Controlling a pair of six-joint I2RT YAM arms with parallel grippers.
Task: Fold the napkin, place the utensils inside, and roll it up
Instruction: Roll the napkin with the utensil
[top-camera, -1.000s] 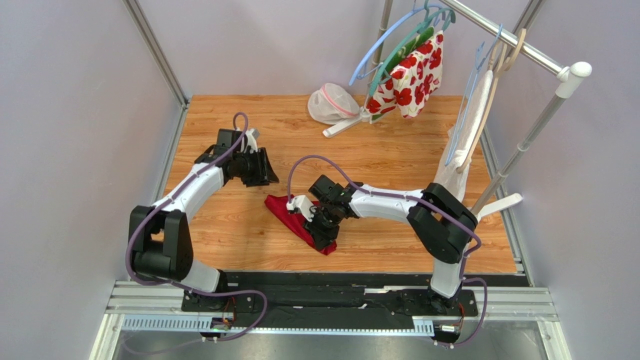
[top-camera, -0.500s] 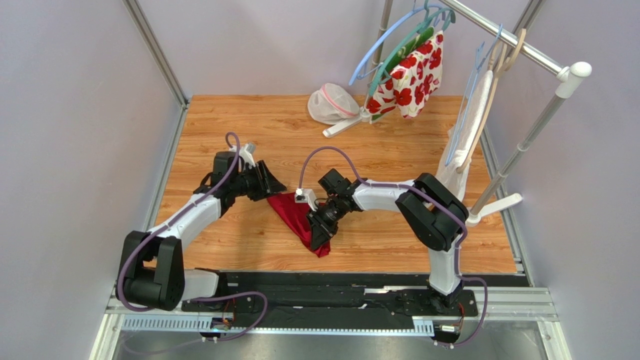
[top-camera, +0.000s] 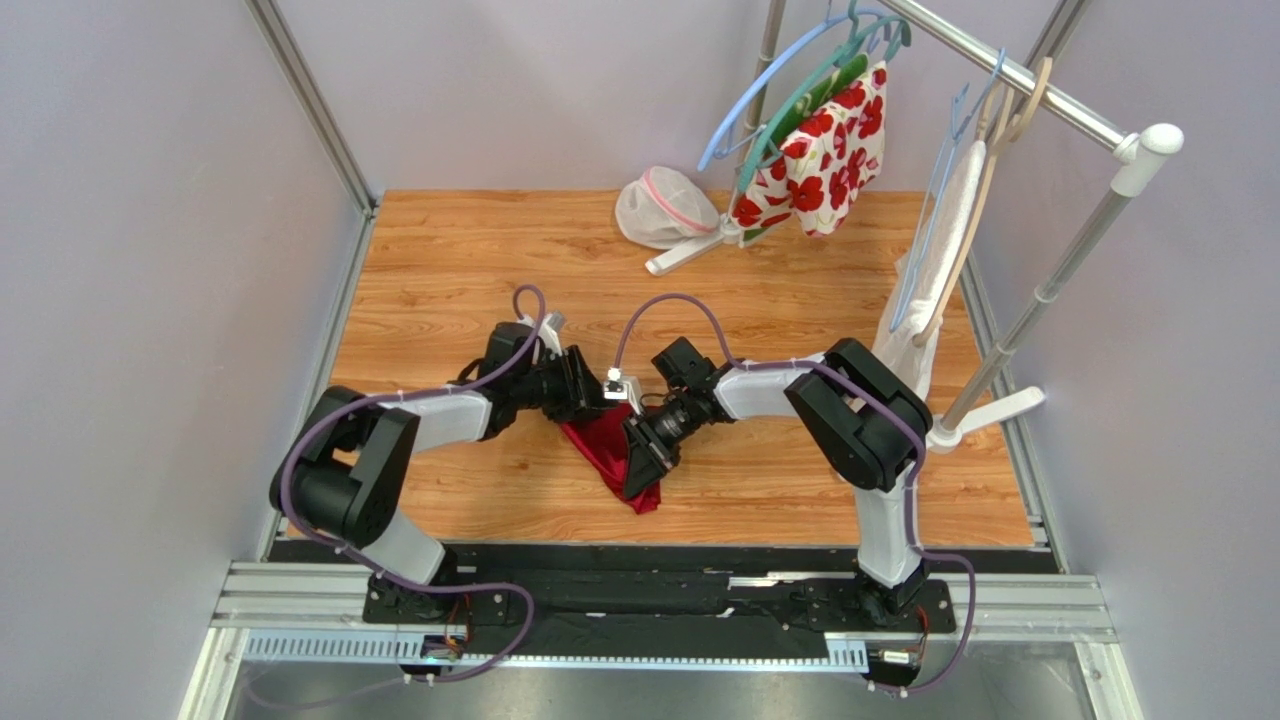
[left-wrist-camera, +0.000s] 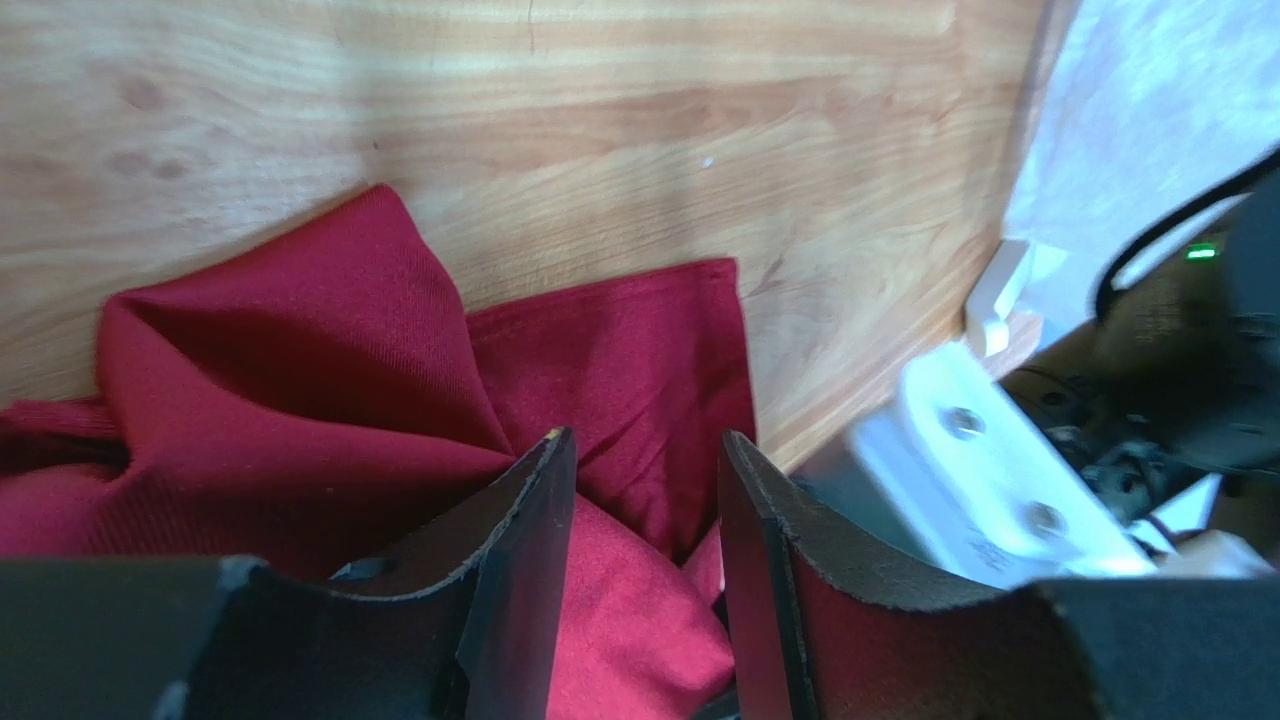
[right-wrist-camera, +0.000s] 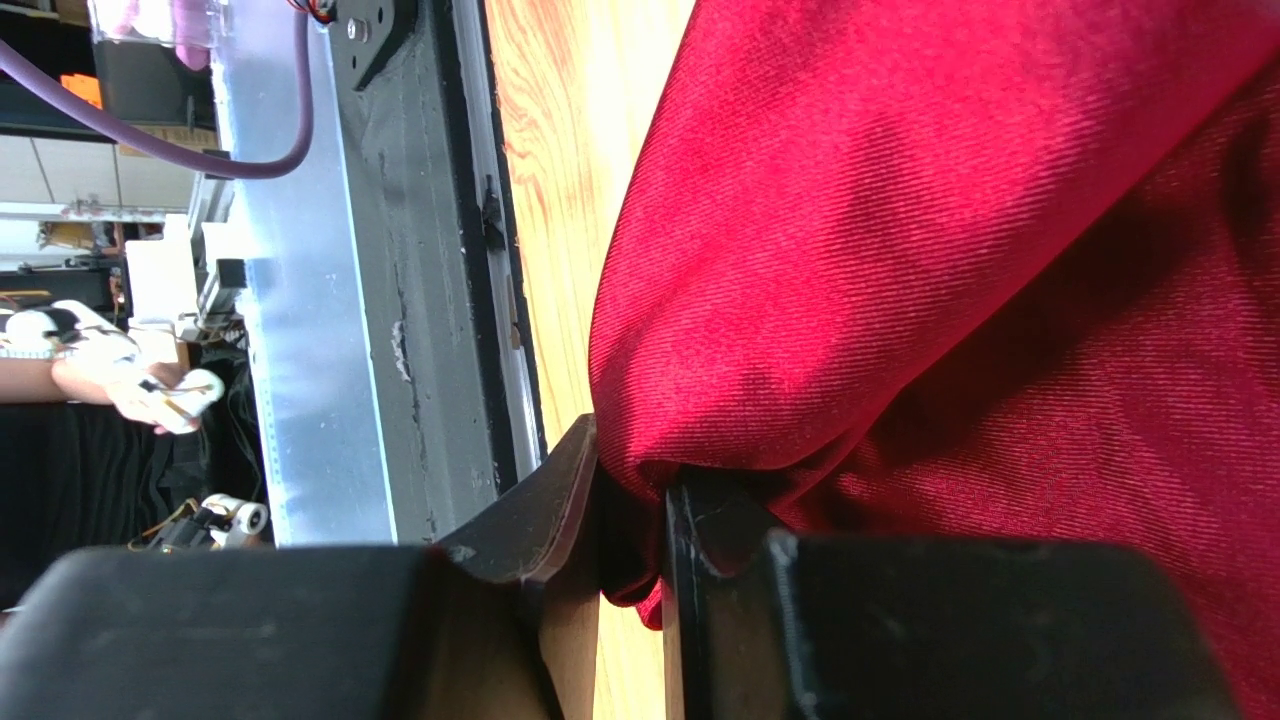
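Soft crimson cloth napkin was bunched, not folded. Right gripper pinched a fold; left gripper gaped over it, empty. Utensils unseen, rolling undone.

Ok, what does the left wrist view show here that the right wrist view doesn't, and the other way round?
Only the left wrist view: the left gripper, open above the bunched napkin, one napkin corner lying flat on the table, and a white bracket of the other arm. Only the right wrist view: the right gripper shut on a napkin fold, and the metal rail along the table's edge. Both: the red napkin and the wood tabletop. Neither shows a utensil.
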